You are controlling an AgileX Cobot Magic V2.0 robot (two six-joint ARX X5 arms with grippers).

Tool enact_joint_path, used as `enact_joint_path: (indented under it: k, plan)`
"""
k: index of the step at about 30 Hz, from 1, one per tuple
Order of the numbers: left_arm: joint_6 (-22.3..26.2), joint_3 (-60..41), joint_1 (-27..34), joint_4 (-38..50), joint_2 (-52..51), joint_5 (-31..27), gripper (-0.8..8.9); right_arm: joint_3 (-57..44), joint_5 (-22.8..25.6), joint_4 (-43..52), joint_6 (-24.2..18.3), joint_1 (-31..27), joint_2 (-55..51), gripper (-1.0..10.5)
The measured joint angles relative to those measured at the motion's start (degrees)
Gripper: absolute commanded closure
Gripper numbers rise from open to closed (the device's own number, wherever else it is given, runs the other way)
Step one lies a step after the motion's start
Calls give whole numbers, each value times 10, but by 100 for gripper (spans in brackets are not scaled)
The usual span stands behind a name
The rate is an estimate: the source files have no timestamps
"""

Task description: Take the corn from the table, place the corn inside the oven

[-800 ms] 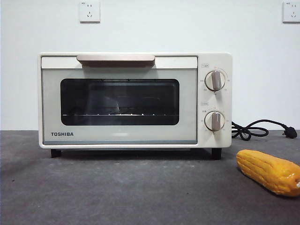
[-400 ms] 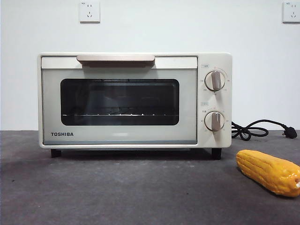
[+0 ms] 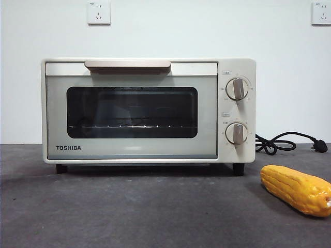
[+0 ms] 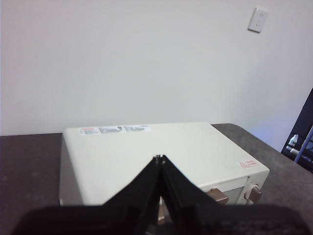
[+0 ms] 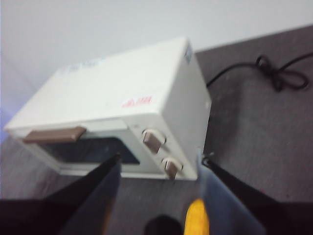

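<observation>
The corn [image 3: 296, 189] lies on the dark grey table [image 3: 129, 212], in front of the oven's right end near the picture's right edge. The cream-white TOSHIBA oven [image 3: 148, 110] stands with its door shut and its beige handle [image 3: 127, 64] at the top. No gripper shows in the front view. My right gripper [image 5: 159, 164] hangs open, high above the table in front of the oven [image 5: 122, 107], and a yellow tip of the corn [image 5: 197, 218] shows between its jaws, far below. My left gripper [image 4: 160, 157] is shut, up above the oven's top [image 4: 156, 156].
A black cord [image 3: 282, 143] with a plug [image 3: 320, 146] lies on the table right of the oven. Two round knobs [image 3: 237, 88] sit on the oven's right panel. A white wall with two sockets [image 3: 99, 12] stands behind.
The oven and corn have not moved in the front view. Only the reflections in the oven's dark window shift slightly.
</observation>
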Motion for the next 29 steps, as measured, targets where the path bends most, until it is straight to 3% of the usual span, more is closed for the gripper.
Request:
enact_joint_path:
  k: [8, 18, 23, 29]
  plan:
    - [13, 48, 0, -18, 34, 14, 817, 58, 9, -76, -34, 44, 114, 568]
    - [14, 50, -1, -35, 50, 14, 817, 58, 213, -81, -33, 235, 238, 568]
    - [14, 50, -1, -39, 49, 15, 817, 58, 268, -90, -23, 295, 305, 568]
    - [14, 50, -1, -39, 49, 14, 817, 58, 294, -108, -21, 304, 372, 568]
